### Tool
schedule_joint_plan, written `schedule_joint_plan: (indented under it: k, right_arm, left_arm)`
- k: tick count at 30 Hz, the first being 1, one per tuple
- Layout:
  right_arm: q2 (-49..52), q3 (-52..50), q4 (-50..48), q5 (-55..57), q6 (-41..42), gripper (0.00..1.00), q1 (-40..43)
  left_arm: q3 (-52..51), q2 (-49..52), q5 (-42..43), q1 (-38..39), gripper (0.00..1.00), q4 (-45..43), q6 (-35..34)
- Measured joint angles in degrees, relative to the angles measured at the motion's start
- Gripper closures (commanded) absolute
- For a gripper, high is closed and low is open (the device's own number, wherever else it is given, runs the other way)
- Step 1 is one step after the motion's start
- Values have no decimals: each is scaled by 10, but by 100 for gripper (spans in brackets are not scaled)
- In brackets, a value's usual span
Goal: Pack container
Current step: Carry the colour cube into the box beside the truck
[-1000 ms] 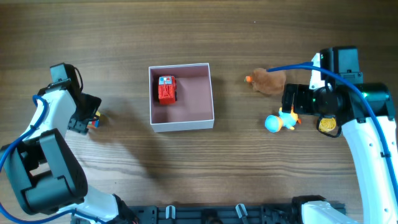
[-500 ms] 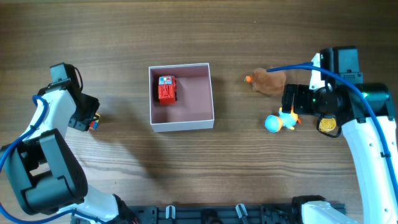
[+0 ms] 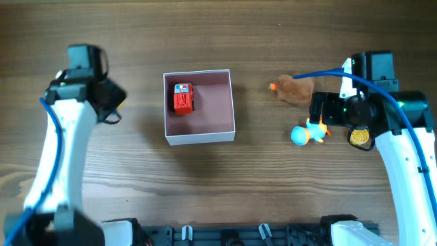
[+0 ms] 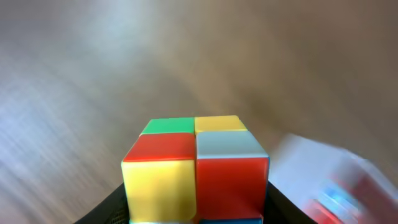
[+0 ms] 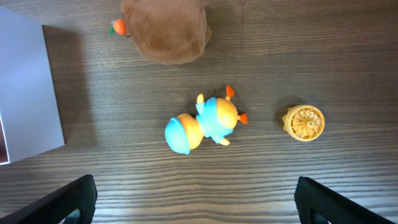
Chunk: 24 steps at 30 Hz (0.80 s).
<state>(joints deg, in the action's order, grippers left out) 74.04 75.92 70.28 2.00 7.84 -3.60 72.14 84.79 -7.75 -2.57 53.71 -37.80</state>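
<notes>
Overhead, the container [image 3: 216,102] sits on the wooden tabletop [image 3: 225,178] a little left of centre, a shallow square box with thin white walls and a dusty pink floor. A small red toy car [image 3: 183,98] lies inside it, in the far-left corner, close to the left wall. The rest of the floor is bare.

Left of the box, and apart from it, the left hand [image 4: 197,193] is raised above the tabletop and closed on a small colour cube [image 4: 196,165]. The left wrist view shows the cube's green, yellow, red and pale blue squares between the two dark fingers [image 4: 106,211]. A blurred white corner of the box shows at that view's lower right.

Right of the box, a brown plush toy [image 3: 295,89] with an orange tip lies on the tabletop. Nearer, a blue and orange duck-like toy [image 3: 305,133] lies on its side. A round ridged yellow piece [image 5: 303,122] rests just right of the duck, apart from it. The right hand [image 5: 196,183] hovers over these toys, fingers spread wide, holding nothing.
</notes>
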Motion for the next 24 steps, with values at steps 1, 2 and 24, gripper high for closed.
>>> schedule_joint_plan:
  k: [1,2,24]
  right_arm:
    - [0,0,0,0,0,0,0]
    - [0,0,0,0,0,0,0]
    - [0,0,0,0,-1,0,0]
  left_arm:
    - [16,-21,-2,43,96,-1,11]
    - [24,-31,-1,69,96,-4,16]
    - [37,245,30,293,86,-210,51]
